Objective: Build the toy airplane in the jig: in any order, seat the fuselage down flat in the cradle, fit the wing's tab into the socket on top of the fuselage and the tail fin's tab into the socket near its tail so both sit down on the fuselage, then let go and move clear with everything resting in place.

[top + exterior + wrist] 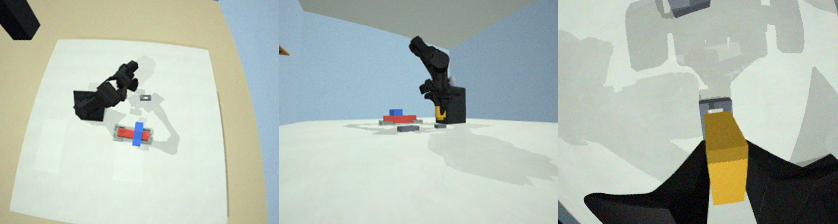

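Note:
The red fuselage [125,133] [406,119] lies flat in the grey cradle [418,122]. The blue wing [138,127] [395,112] lies across the top of the fuselage; its tab and the socket are hidden. My gripper [721,143] is shut on the yellow tail fin [438,112] [729,182], upright between the fingers. The fin hangs a little above its small grey holder [440,126] [715,102], with a narrow gap below it in the exterior view. In the top view the arm hides the fin. The socket near the fuselage's tail cannot be made out.
A larger dark grey holder [142,98] [408,128] [690,7] stands empty near the gripper. The arm's black base [94,114] [458,105] is beside the gripper. The cradle is off to one side of both holders.

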Tool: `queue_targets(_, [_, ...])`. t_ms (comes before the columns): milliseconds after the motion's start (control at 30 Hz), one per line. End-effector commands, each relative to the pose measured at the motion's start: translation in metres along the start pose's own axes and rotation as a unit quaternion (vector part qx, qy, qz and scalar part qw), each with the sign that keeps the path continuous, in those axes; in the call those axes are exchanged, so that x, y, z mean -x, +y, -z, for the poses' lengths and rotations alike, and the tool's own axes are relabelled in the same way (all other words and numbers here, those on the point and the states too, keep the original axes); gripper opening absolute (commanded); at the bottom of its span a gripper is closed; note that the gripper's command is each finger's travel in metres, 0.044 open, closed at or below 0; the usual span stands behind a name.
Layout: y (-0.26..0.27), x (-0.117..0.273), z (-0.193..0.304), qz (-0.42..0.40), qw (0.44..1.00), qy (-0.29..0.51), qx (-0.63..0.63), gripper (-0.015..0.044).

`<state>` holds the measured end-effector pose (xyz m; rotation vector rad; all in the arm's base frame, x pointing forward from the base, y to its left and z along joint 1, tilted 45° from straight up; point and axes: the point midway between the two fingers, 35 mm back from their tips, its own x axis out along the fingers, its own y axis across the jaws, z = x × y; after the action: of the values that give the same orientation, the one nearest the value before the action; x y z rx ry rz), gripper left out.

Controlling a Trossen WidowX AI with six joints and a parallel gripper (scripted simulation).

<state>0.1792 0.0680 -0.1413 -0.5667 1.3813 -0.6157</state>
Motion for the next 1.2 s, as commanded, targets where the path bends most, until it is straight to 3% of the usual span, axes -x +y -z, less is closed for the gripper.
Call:
queue_targets(0, [0.004, 0.016, -0.004, -0.008, 1.000, -0.001, -0.006, 0.0000])
queue_targets(933, [-0.001, 0.101, -0.002, -0.004, 1.000, 0.011, -0.009, 0.0000])
queue_targets(1167, [-0.004, 0.103, -0.005, -0.006, 1.000, 0.012, -0.006, 0.0000])
